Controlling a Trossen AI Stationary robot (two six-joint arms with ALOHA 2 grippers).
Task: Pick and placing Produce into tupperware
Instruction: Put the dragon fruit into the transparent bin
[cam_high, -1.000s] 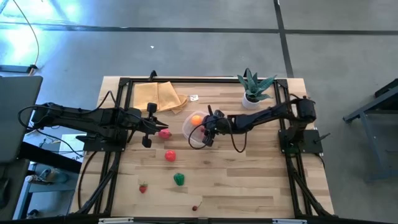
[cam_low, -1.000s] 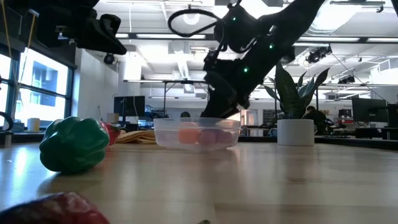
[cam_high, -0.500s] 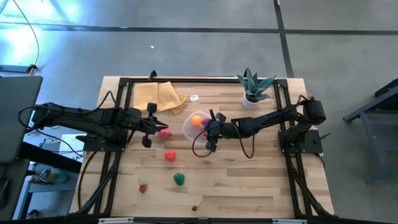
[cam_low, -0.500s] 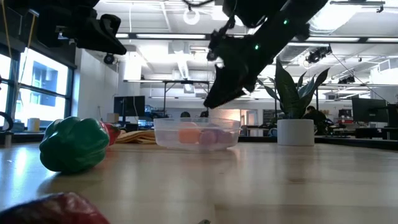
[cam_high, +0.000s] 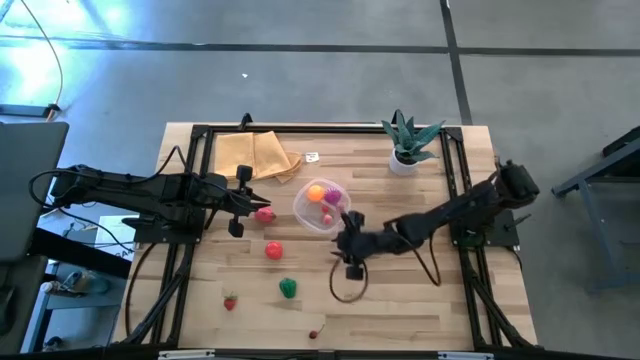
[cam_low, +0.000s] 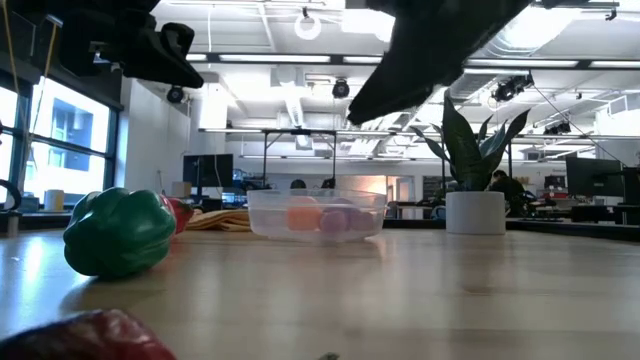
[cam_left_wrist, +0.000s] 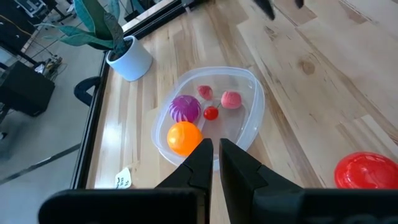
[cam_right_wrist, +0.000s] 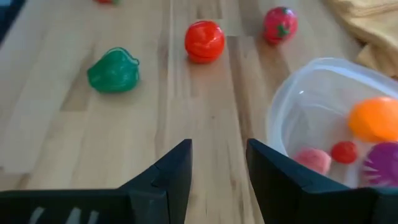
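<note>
The left gripper (cam_high: 262, 203) hangs near the counter's left middle, its fingers (cam_left_wrist: 198, 163) pressed together. The right gripper (cam_high: 348, 268) reaches from the right edge to mid-counter, fingers (cam_right_wrist: 166, 175) parted and empty.

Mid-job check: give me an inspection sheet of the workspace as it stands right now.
Surface: wooden table, black frame rails.
Job's things: tupperware holds orange, purple, pink and small red pieces; loose: red tomato, green pepper, strawberry, cherry, red piece.
Clutter: yellow cloth, potted plant, small tag.
Grippers: left gripper shut, empty, beside red piece; right gripper open, empty, near tupperware.
Cables: loop under right gripper.
Surroundings: grey floor; office behind.
</note>
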